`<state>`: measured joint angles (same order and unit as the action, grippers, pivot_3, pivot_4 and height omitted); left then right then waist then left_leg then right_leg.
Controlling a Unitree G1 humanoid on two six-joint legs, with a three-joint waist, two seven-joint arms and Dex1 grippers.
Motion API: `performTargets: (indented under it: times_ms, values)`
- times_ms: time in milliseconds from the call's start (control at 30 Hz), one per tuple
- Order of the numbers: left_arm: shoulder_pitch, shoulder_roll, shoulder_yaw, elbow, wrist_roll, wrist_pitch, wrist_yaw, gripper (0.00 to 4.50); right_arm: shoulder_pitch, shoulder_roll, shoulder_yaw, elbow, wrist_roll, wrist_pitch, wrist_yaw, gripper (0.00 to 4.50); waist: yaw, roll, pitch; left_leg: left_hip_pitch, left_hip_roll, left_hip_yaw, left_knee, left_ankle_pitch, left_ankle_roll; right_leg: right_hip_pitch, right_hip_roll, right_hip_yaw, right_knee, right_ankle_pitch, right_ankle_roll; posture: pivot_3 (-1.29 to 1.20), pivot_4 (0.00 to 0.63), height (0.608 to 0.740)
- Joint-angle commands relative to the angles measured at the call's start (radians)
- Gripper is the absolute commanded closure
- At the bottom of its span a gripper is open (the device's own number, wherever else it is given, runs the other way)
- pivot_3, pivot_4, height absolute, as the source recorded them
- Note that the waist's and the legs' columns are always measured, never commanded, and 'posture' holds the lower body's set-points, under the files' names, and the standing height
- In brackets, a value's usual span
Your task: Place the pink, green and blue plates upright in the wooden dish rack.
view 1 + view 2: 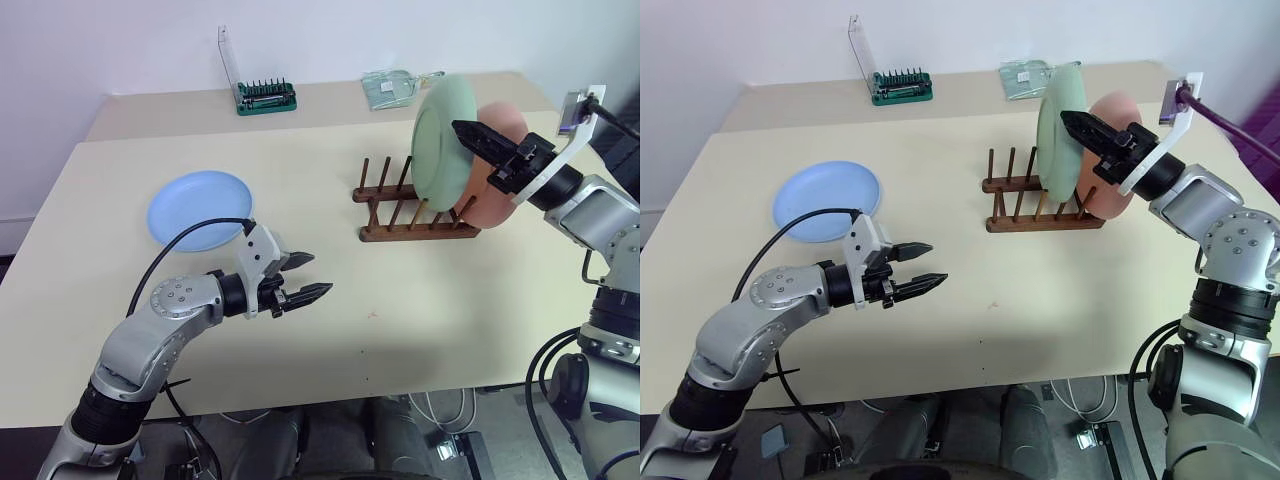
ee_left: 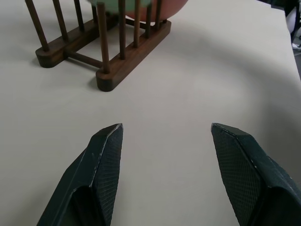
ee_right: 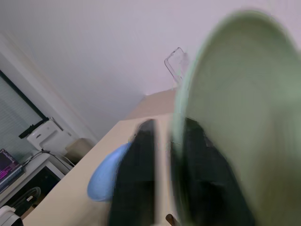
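Green plate (image 1: 443, 140) upright in wooden dish rack (image 1: 415, 208); right gripper (image 1: 478, 139) straddles its rim, grip uncertain. I'd withdraw straight. Left gripper (image 1: 303, 279) open, empty.

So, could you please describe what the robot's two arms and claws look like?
Both arms are silver-grey metal with rounded joint housings and black segments. Each ends in a claw, the left claw and the right claw, with two black, tapered, textured fingers. A black cable loops over the left arm; a white bracket with a purple cable sits on the right wrist.
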<state>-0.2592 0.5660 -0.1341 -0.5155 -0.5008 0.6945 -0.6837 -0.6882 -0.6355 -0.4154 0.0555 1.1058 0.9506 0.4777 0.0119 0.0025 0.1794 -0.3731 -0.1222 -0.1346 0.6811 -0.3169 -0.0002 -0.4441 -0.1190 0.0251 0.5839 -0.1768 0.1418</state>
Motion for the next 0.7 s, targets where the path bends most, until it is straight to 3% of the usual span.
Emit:
performTargets:
  times_ms: [33, 67, 233, 367, 500, 600, 700]
  values:
    - [-0.005, -0.007, 0.016, -0.025, -0.005, -0.003, 0.011, 1.44, -0.014, -0.016, 0.029, -0.060, -0.109, -0.104, 0.013, 1.46, 0.000, 0.000, 0.000, 0.000, 0.000, 0.000, 0.000, 0.000, 0.000, 0.000, 0.000, 0.000, 0.000, 0.000, 0.000, 0.00, 0.150, 0.740]
    - [-0.011, -0.017, 0.024, -0.019, -0.005, -0.007, 0.023, 1.44, -0.014, -0.025, 0.050, -0.075, -0.159, -0.149, 0.027, 1.04, -0.001, 0.000, 0.000, 0.000, 0.000, 0.000, 0.000, 0.000, 0.000, 0.000, 0.000, 0.000, 0.000, 0.000, 0.000, 0.00, 0.150, 0.740]
    - [-0.060, -0.105, 0.079, 0.040, 0.039, -0.027, 0.165, 0.04, -0.030, -0.094, 0.177, -0.108, -0.461, -0.404, 0.079, 1.00, 0.001, 0.000, 0.000, 0.000, 0.000, 0.000, 0.000, 0.000, 0.000, 0.000, 0.000, 0.000, 0.000, 0.000, 0.000, 0.00, 0.150, 0.740]
    - [-0.170, -0.284, 0.191, 0.145, 0.168, -0.072, 0.504, 0.04, -0.091, -0.111, 0.218, -0.102, -0.609, -0.561, 0.078, 1.00, 0.001, -0.001, 0.000, 0.000, 0.000, 0.001, 0.001, 0.000, -0.001, 0.000, 0.000, 0.000, 0.000, 0.000, 0.000, 0.00, 0.150, 0.740]
    - [-0.304, -0.426, 0.358, 0.242, 0.390, 0.057, 0.989, 0.04, -0.095, -0.104, 0.348, -0.231, -0.719, -0.672, 0.165, 1.00, -0.005, -0.001, 0.000, 0.000, 0.000, 0.000, 0.001, 0.001, -0.002, 0.000, 0.001, -0.001, 0.000, 0.000, 0.000, 0.00, 0.150, 0.740]
    - [-0.310, -0.434, 0.412, 0.231, 0.490, 0.119, 1.115, 0.04, -0.073, -0.076, 0.460, -0.340, -0.735, -0.648, 0.231, 1.00, -0.012, -0.001, 0.000, 0.000, 0.001, 0.000, -0.001, 0.001, -0.002, -0.002, 0.001, 0.000, 0.000, 0.000, 0.000, 0.00, 0.150, 0.740]
    - [-0.312, -0.443, 0.488, 0.252, 0.498, 0.208, 1.153, 0.04, -0.017, -0.021, 0.570, -0.423, -0.741, -0.623, 0.267, 1.00, -0.002, -0.003, -0.001, 0.000, 0.000, 0.000, 0.000, 0.001, -0.002, -0.002, 0.001, 0.000, 0.000, 0.000, 0.000, 0.00, 0.150, 0.740]
